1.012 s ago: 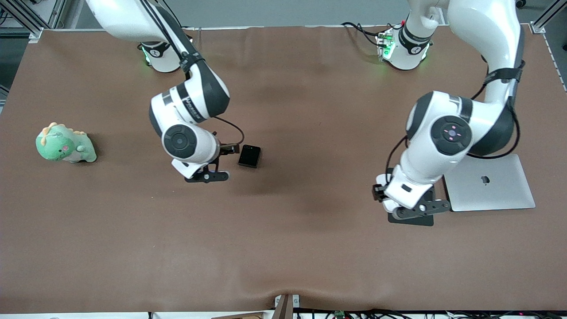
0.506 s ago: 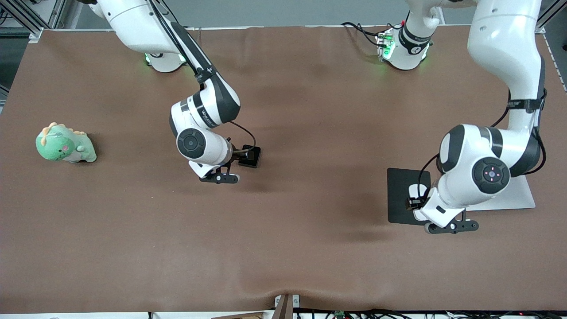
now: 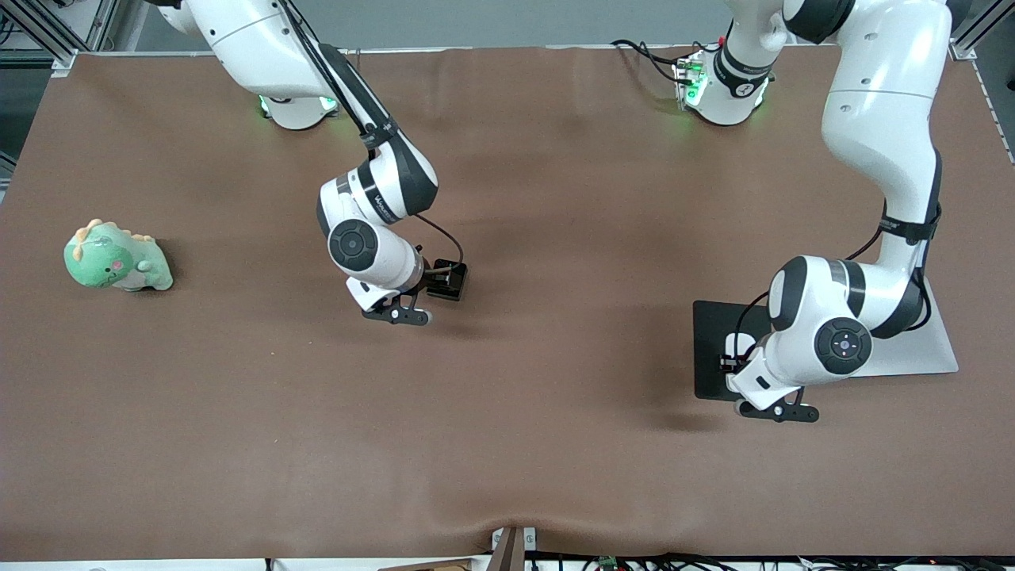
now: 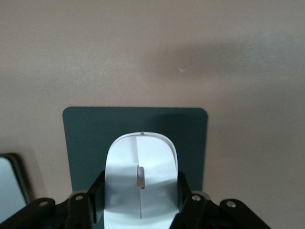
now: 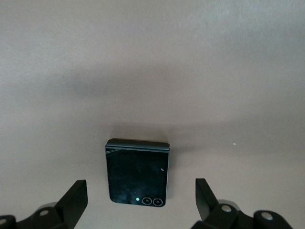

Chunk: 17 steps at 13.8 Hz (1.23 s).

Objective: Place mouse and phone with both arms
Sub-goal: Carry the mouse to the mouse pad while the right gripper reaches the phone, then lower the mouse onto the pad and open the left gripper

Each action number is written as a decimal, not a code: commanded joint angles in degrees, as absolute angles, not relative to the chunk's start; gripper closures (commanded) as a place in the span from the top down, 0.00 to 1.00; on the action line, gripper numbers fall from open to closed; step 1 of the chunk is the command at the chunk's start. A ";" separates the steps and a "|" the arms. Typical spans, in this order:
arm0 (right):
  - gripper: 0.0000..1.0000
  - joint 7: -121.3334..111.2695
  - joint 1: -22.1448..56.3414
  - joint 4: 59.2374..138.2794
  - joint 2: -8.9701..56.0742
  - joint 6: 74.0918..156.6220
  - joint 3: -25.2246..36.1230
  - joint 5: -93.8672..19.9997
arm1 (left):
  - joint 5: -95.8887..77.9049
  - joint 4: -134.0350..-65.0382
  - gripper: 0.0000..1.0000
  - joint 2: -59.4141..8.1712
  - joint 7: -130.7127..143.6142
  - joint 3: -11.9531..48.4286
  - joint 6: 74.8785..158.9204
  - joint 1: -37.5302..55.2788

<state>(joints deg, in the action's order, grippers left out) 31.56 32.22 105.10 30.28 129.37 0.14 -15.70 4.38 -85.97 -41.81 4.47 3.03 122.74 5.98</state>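
The white mouse (image 3: 741,342) sits on or just above a matte black pad (image 3: 710,349) toward the left arm's end of the table. My left gripper (image 3: 733,361) is shut on the mouse, a finger against each side, as the left wrist view shows: mouse (image 4: 140,162), pad (image 4: 86,138), gripper (image 4: 140,191). The black glossy phone (image 3: 456,285) lies flat on the table toward the right arm's end. My right gripper (image 3: 432,277) is open and low over it. In the right wrist view the phone (image 5: 137,174) lies between the spread fingers (image 5: 76,195), untouched.
A closed silver laptop (image 3: 928,349) lies beside the pad at the left arm's end, its corner in the left wrist view (image 4: 9,186). A green plush dinosaur (image 3: 117,258) sits at the right arm's end. The brown table cover (image 3: 507,436) is bare nearer the front camera.
The right gripper sank toward the phone and now hangs above it. The left arm swung toward the laptop and sank lower, the mouse staying in its gripper at the pad.
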 commanded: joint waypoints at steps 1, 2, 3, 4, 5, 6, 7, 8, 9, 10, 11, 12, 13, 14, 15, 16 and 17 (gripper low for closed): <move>1.00 34.18 33.75 105.91 30.58 131.39 0.62 -16.96 | 4.66 -86.31 0.27 -43.67 0.71 3.34 126.46 3.35; 1.00 34.19 33.75 106.08 30.93 132.18 0.70 -16.96 | 4.66 -86.40 0.28 -44.12 0.62 3.34 127.00 3.17; 1.00 34.19 33.84 106.95 31.11 133.75 0.70 -16.96 | 4.57 -86.48 0.29 -44.30 0.62 3.34 127.09 3.25; 1.00 34.19 33.92 107.75 31.29 135.68 0.70 -16.96 | 4.57 -86.48 0.32 -45.25 0.62 3.34 127.61 3.16; 1.00 34.19 34.10 108.28 31.72 137.18 0.62 -16.96 | 4.57 -86.75 0.42 -45.70 0.79 3.34 129.01 3.16; 1.00 34.19 34.97 108.28 32.25 137.55 0.70 -16.96 | 4.57 -87.62 0.76 -45.62 0.97 3.34 130.07 3.25; 1.00 34.54 35.33 108.28 32.43 137.72 0.70 -16.96 | 4.57 -87.89 1.00 -45.35 1.05 3.34 130.34 3.25; 1.00 35.24 35.42 108.19 32.61 137.81 0.70 -16.96 | 4.57 -87.89 1.00 -45.09 1.32 3.34 130.34 3.25; 1.00 35.85 35.68 108.11 32.96 137.90 0.70 -16.79 | 4.57 -87.98 1.00 -44.39 1.75 3.43 130.17 3.43; 1.00 36.21 35.94 108.11 33.13 137.81 0.70 -16.79 | 4.57 -88.07 1.00 -43.51 1.76 3.43 129.82 3.51; 1.00 36.21 36.03 108.11 33.13 137.81 0.70 -16.79 | 4.57 -88.41 1.00 -42.11 1.76 3.43 129.21 3.52; 1.00 36.21 36.04 108.19 33.13 137.81 0.79 -16.79 | 4.57 -89.03 1.00 -40.36 1.58 3.43 128.42 3.43; 1.00 36.21 36.12 108.19 33.22 137.81 0.70 -16.70 | 4.57 -89.64 1.00 -38.25 1.41 3.51 127.36 3.17; 1.00 36.21 36.12 108.19 33.31 137.99 0.79 -16.70 | 4.57 -90.52 1.00 -35.97 0.97 3.52 126.05 3.16; 1.00 36.21 36.47 108.11 33.66 138.42 0.79 -16.70 | 4.57 -91.57 1.00 -33.42 0.88 3.52 124.82 3.08; 1.00 36.21 36.91 108.19 33.84 139.12 0.79 -16.70 | 4.57 -92.71 1.00 -30.79 0.70 3.52 123.67 3.16; 1.00 36.91 37.00 108.19 34.19 140.00 0.79 -16.70 | 4.40 -93.94 1.00 -28.24 0.62 3.60 122.53 3.08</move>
